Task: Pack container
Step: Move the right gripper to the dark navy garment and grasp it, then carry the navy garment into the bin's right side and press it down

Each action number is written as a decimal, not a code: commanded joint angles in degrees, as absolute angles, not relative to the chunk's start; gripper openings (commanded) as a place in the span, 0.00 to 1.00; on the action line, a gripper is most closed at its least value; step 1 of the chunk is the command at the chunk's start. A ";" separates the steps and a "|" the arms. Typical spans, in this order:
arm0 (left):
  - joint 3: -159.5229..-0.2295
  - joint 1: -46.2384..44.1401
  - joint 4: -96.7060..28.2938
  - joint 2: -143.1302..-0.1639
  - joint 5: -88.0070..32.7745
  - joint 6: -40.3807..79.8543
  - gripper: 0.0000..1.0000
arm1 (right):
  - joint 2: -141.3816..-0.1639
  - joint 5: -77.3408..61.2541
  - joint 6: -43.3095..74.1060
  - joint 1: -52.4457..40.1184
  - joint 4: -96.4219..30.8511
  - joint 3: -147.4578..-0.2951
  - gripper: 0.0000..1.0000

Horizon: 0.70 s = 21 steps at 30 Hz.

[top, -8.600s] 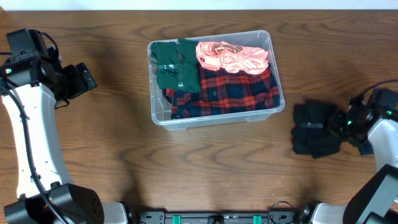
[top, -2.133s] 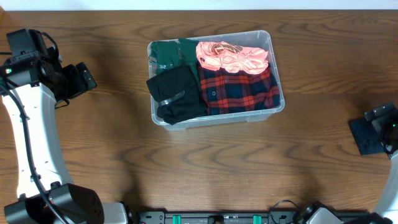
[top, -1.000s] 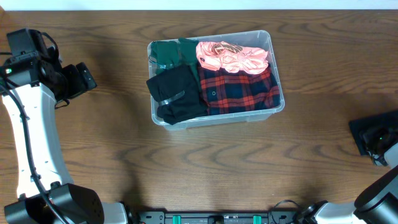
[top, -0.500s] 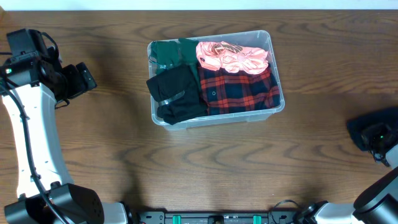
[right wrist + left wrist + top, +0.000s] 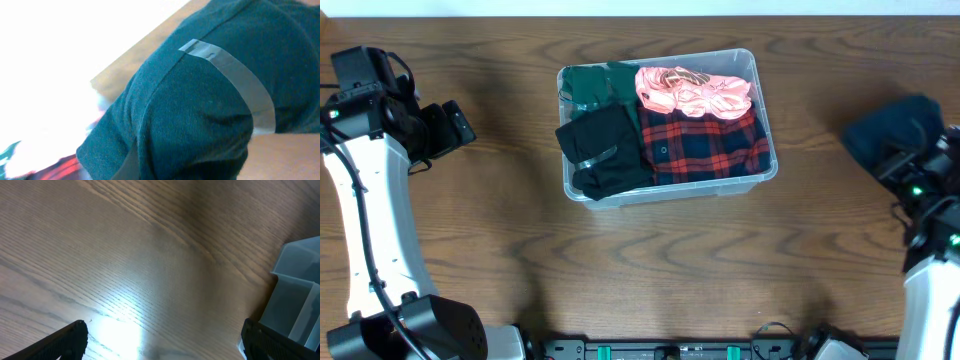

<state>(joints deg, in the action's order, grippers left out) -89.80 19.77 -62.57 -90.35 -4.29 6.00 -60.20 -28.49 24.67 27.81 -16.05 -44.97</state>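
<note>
The right end effector is clamped fully shut on a dark garment, folded into a bundle and apparently lifted off the worktop at the upper right of the overhead frame, well apart from the container. Its fingers are hidden under the cloth, so how much fabric they pinch cannot be told. A strip of clear tape runs round the bundle in the right wrist view. The likeliest trouble, as I judge it, is the soft cloth sagging or slipping out of a narrow pinch on the way across. The tape could also let go, so that the fold opens and drapes over the rim. The container, a clear bin, sits in the upper middle of the overhead frame and looks nearly full. It holds a green garment at its upper left, a black bundle at its lower left, a pink garment at its upper right and a red-and-navy plaid shirt at its lower right. The new bundle would probably have to land on top of these, where it could overhang the rim or roll off. If it came in low it could catch the wall and shove the light bin along the worktop. The left end effector hangs at the left of the frame with its jaws spread wide and nothing in them, apart from the bin, so nothing braces it. No brand, label or print can be read anywhere: the tape is blank, and the clothes cover the bottom of the bin.
</note>
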 commanded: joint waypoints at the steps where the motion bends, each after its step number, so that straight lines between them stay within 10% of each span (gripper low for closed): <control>1: -89.45 19.97 -62.57 -90.72 -4.27 6.13 0.98 | -54.92 -27.11 31.33 20.49 -15.77 -46.30 0.01; 21: -89.45 19.97 -62.74 -90.72 -4.25 6.13 0.98 | -69.10 17.67 41.78 -29.43 -10.94 -56.10 0.01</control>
<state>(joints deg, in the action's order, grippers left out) -89.80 19.79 -62.63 -90.35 -4.29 6.00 -65.71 5.93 40.42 -25.06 -10.24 -51.09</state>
